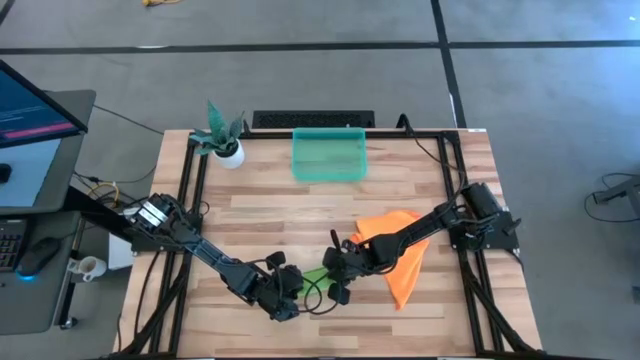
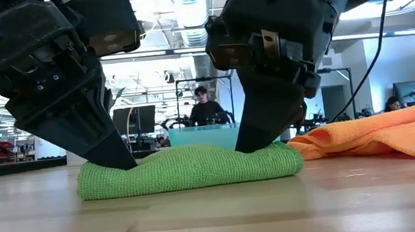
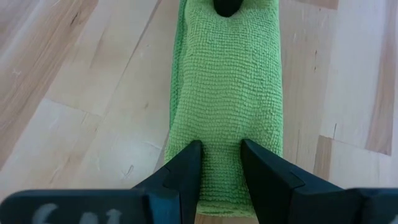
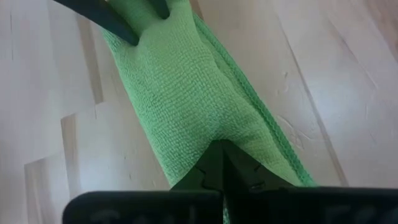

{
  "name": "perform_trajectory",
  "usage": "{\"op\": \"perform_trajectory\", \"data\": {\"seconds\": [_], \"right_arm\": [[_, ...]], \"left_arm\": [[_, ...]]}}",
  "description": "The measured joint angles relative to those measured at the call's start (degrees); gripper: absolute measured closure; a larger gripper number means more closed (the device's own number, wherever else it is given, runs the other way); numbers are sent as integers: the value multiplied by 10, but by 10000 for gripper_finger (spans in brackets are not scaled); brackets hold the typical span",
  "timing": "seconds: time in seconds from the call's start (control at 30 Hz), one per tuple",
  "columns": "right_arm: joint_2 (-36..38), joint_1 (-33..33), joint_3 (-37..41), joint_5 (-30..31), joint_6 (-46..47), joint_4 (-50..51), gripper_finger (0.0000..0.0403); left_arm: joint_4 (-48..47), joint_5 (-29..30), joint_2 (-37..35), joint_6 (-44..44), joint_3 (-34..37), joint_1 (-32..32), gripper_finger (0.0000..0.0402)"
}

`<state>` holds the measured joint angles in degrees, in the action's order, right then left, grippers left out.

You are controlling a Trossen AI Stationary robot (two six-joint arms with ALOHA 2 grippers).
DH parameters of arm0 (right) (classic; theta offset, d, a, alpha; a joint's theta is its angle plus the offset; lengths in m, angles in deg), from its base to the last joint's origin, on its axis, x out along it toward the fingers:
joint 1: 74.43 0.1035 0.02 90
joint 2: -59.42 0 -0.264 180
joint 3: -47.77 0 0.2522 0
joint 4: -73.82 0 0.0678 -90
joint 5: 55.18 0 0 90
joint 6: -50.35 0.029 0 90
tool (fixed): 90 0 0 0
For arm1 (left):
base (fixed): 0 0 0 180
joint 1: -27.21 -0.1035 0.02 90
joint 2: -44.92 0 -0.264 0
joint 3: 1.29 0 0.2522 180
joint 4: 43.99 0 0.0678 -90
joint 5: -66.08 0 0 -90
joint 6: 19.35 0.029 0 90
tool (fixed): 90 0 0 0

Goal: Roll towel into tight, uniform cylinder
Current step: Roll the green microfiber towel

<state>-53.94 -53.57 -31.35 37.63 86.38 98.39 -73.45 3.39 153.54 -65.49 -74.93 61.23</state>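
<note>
A green towel (image 2: 190,168) lies on the wooden table as a long, flattened, folded bundle near the front edge; it also shows in the high view (image 1: 315,273). My left gripper (image 2: 115,156) stands on its left end, part open on the cloth (image 3: 221,165). My right gripper (image 2: 260,137) stands on its right end, shut on the cloth (image 4: 221,165). Both come down from above at a slant. An orange towel (image 1: 400,255) lies crumpled to the right, under my right arm. My left gripper holds its two fingers apart on the towel's top surface (image 3: 221,146), near the bundle's left end. The fingers slant down from above and point along the bundle. The towel lies flat on the table. My right gripper pinches the towel's top cloth (image 4: 217,134) near its right end, fingers closed together. The cloth puckers toward the fingertips. The fingers slant down from above, pointing along the bundle. The towel stays on the table; how many layers are held cannot be told.
A teal bin (image 1: 328,153) stands at the far middle of the table and a small potted plant (image 1: 222,138) at the far left. The orange towel (image 2: 379,133) lies right beside the green one. Bare wood lies to the left and in front.
</note>
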Motion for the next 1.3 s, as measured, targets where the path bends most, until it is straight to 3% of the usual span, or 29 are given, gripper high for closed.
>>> {"op": "perform_trajectory", "data": {"seconds": [0.5,0.87,0.97,1.13,1.3], "right_arm": [[-2,0,2,1,1,-7,376],[-2,0,2,1,30,-9,382],[-2,0,2,1,30,-9,377],[-3,0,2,1,30,-16,373],[-3,0,2,0,31,-15,377]], "left_arm": [[-3,4,0,-1,0,0,287],[-4,7,0,6,0,0,242],[-10,-30,0,25,-7,-5,240],[-93,-77,-17,74,-41,0,249],[-215,-63,-90,49,-44,33,258]]}}
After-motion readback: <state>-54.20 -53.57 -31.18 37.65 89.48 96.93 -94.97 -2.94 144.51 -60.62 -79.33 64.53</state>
